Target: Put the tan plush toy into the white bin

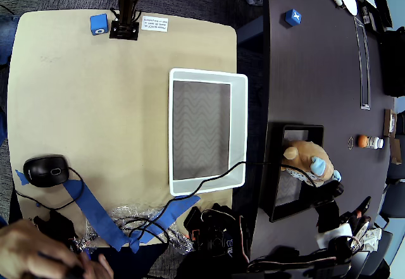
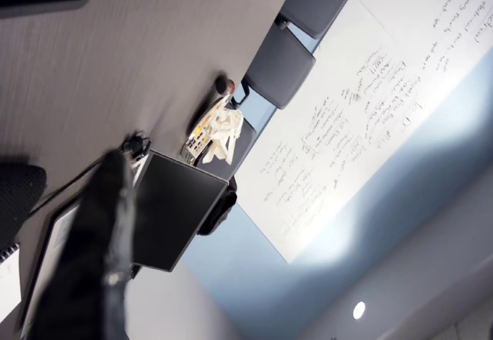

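The tan plush toy (image 1: 302, 155) with light blue feet rests over the right side of a black tray (image 1: 283, 193) on the dark table, right of the white bin (image 1: 238, 130). The bin stands on the tan table with its grey zigzag floor bare. My gripper (image 1: 330, 189) is a dark shape right at the toy's lower right side, and contact or grasp is unclear from above. In the wrist view one black finger (image 2: 100, 247) juts up at the lower left, with no toy against it.
A black cable (image 1: 253, 163) runs from the bin's lower rim to the toy. A black mouse (image 1: 45, 169), blue tape strips (image 1: 95, 212) and crinkled plastic lie at the tan table's near edge. A blue cube (image 1: 99, 24) sits at the top left. A person's hand (image 1: 38, 247) is at the bottom left.
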